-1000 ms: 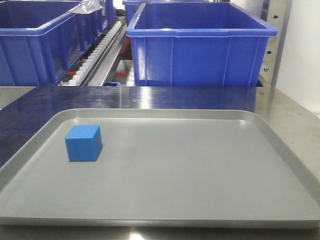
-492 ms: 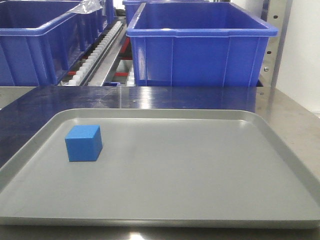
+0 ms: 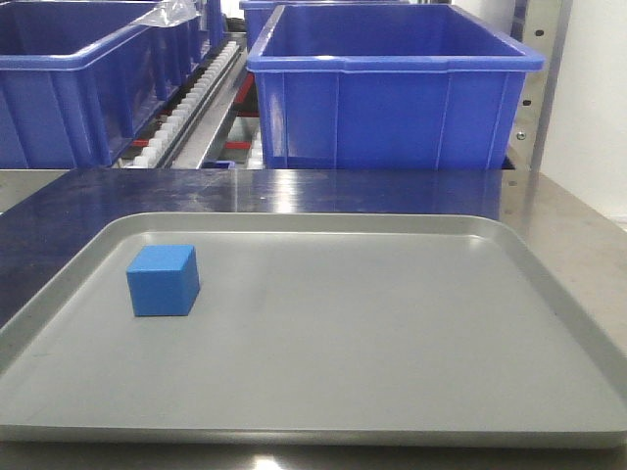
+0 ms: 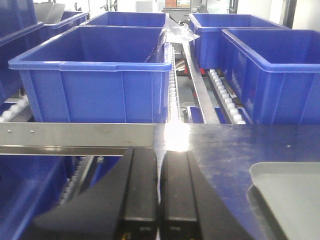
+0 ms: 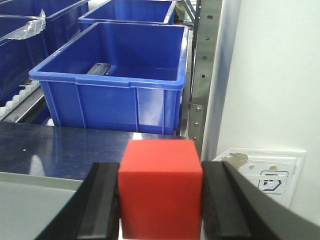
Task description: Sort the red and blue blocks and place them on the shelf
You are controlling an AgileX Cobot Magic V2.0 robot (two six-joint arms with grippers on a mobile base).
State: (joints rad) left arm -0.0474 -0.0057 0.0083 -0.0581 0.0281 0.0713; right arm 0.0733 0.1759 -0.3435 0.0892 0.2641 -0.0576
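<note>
The right tool (image 5: 160, 212) is clamped on the red block (image 5: 161, 180), one of its pads (image 5: 102, 200) flat against each side face and the front face bare. The block looks rigid, matte and light, so a modest squeeze on opposite flat faces, centred as here, should hold it. A grip on edges or corners would likely let it twist.

Ahead of this tool lies the tabletop (image 5: 60, 145). Beyond it is the shelf (image 5: 202, 75) with a bin (image 5: 107, 75) straight in front.

The left tool (image 4: 160, 192) is pressed shut with nothing between its jaws, facing the shelf rail. A tray (image 4: 287, 172) corner lies to its right.

The blue block (image 3: 163, 280) sits on the tray's left part, clear of both tools. It has the same shape, so the same side-face grip should suit it.
</note>
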